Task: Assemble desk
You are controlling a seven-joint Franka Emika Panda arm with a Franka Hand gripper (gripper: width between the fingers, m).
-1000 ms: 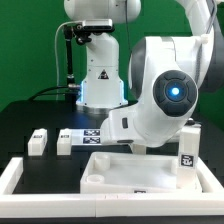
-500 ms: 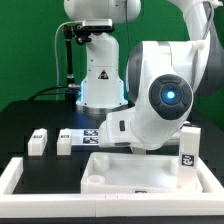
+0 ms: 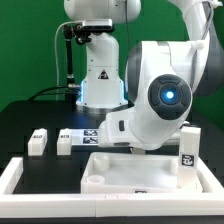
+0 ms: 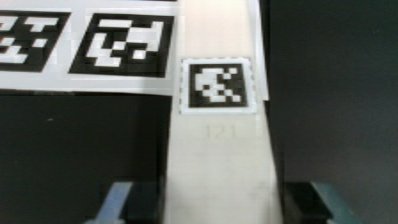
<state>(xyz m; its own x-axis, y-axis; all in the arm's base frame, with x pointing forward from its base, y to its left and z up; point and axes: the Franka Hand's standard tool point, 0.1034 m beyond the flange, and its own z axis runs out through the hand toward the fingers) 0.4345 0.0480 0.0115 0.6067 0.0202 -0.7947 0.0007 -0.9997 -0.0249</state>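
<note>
Black table point(image 3: 25, 120), green backdrop point(image 3: 25, 50). Gripping leg point(image 4: 222, 150), pads point(image 4: 128, 205) closed on it. Grasp step, probably; next: lift, carry to tabletop point(image 3: 115, 172).

Watching from the room, the arm point(image 3: 160, 108) has slid a touch toward the exterior view's left, away from the leg point(image 3: 188, 146) standing upright by the tabletop's point(image 3: 120, 176) edge on the exterior view's right. Its blue light point(image 3: 172, 95) has dipped slightly lower with it. All of that shift came in the first half of the second.
</note>
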